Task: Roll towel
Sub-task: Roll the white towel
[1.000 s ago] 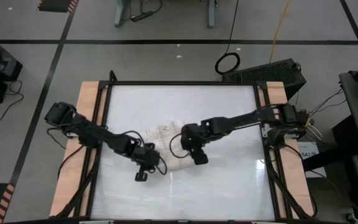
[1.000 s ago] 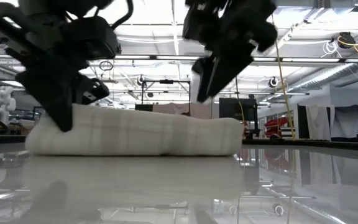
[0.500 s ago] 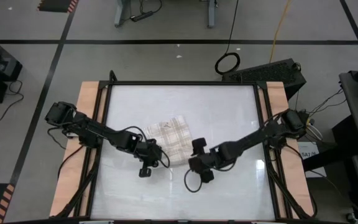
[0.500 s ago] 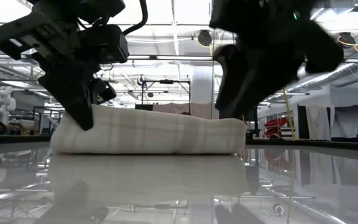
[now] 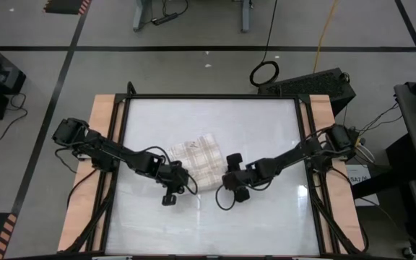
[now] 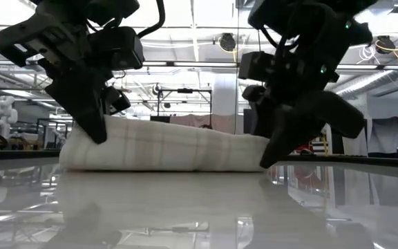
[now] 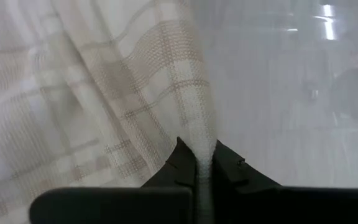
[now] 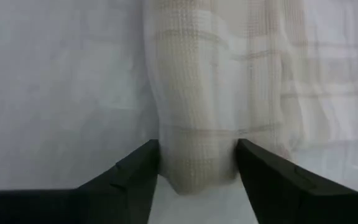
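Roll towel, both arms at the cloth. The thin cream-white towel with a beige-brown plaid check (image 5: 197, 160) lies near the middle of the glossy white table (image 5: 266, 130), already folded or rolled into a low, thick bundle. In the low view the towel (image 6: 171, 146) forms a long, flat-lying bolster, its long axis running from one gripper to the other; in the high view that axis slants across the table, the left-arm end closer to the near edge.

The left gripper (image 5: 172, 189), dark and two-fingered, sits at one end of the bundle. Its wrist view shows the fingers pinched tight on a narrow raised ridge of the towel (image 7: 199, 143), with fabric rising between them. The right gripper (image 5: 231, 186) sits at the opposite end. Its wrist view shows the fingers (image 8: 135, 171) standing apart on either side of the bundle's rounded end (image 8: 197, 155); whether they press the cloth or merely bracket it cannot be told from this angle.

The governing relation: the towel lies between the two grippers, each facing one end along the long axis, and both about equally near. The next rolling move probably depends on both ends turning together, so that the bundle stays straight and does not skew.
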Tool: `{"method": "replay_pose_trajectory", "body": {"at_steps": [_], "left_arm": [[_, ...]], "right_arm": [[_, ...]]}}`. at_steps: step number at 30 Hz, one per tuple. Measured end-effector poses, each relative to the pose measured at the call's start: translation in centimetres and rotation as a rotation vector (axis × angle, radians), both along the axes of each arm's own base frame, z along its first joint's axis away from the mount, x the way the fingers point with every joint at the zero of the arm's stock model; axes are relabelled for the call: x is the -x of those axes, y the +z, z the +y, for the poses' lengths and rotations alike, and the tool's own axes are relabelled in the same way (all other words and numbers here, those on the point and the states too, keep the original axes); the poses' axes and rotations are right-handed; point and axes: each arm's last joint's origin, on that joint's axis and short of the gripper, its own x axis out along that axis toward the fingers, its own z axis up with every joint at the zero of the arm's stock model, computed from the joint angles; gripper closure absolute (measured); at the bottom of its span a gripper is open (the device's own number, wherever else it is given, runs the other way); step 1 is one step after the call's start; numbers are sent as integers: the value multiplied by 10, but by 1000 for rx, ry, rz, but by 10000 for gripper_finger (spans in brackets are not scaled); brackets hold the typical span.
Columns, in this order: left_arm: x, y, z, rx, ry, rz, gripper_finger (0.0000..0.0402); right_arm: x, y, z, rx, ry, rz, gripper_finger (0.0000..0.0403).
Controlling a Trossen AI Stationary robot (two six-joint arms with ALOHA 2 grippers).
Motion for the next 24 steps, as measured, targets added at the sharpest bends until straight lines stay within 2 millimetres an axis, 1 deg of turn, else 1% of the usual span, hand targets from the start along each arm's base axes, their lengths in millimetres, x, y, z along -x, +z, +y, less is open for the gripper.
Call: {"method": "replay_pose_trajectory", "body": {"at_steps": [3,7,8,9,11,13,15,17,19,21,24], "left_arm": [[-1,0,0,2,0,-7,388],[0,0,0,-4,4,-7,388],[0,0,-1,-5,4,-7,386],[0,0,-2,1,10,-5,384],[1,0,-6,17,24,2,379],[2,1,-13,37,39,3,377],[4,2,-24,76,12,-7,379],[5,6,-38,129,-61,-52,385],[5,11,-53,161,-165,-122,388],[7,14,-62,163,-248,-170,388],[8,13,-62,166,-244,-156,388]], "right_arm": [[0,-2,-3,-17,22,-2,255],[-3,0,-4,-81,51,6,359],[-3,1,-3,-106,65,14,378],[-4,3,-2,-133,81,22,386],[-6,10,0,-188,105,50,384],[-7,22,3,-264,137,89,382],[-10,35,7,-366,190,119,386],[-12,43,12,-500,272,150,393],[-13,46,16,-620,367,149,395],[-13,43,17,-729,435,127,395],[-11,31,10,-844,393,115,395]]}}
